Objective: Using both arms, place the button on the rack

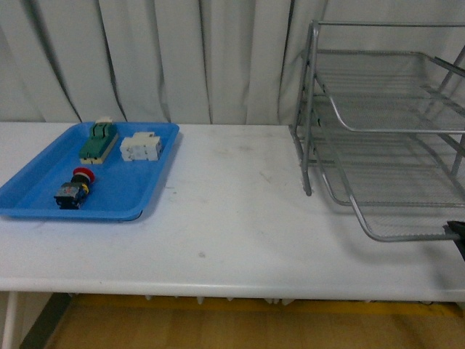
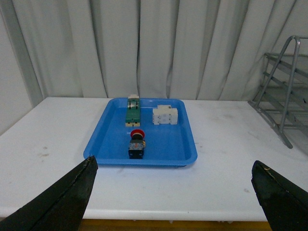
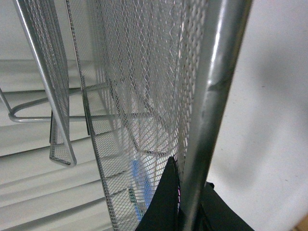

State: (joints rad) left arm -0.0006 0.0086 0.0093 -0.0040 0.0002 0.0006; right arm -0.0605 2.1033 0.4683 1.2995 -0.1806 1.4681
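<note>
Nearest, the left gripper (image 2: 173,163) is seen over the table's (image 1: 232,218) near edge, its jaws spread wide with nothing between them. The right gripper (image 3: 190,171) is clamped on a tube of the rack (image 1: 378,131), at the lowest shelf's front. Further out, the button (image 1: 75,187) is laid on its side in the tray's (image 1: 138,196) near part, red cap pointing away. Behind it, a green block (image 1: 98,142) and a white block (image 1: 142,147) are set side by side. The rack is stood well apart to the right.

The rack (image 1: 378,131) runs off the front view's right edge; its tube hides whether the right gripper (image 3: 188,204) pinches it. The button (image 1: 75,187) looks sharp.
</note>
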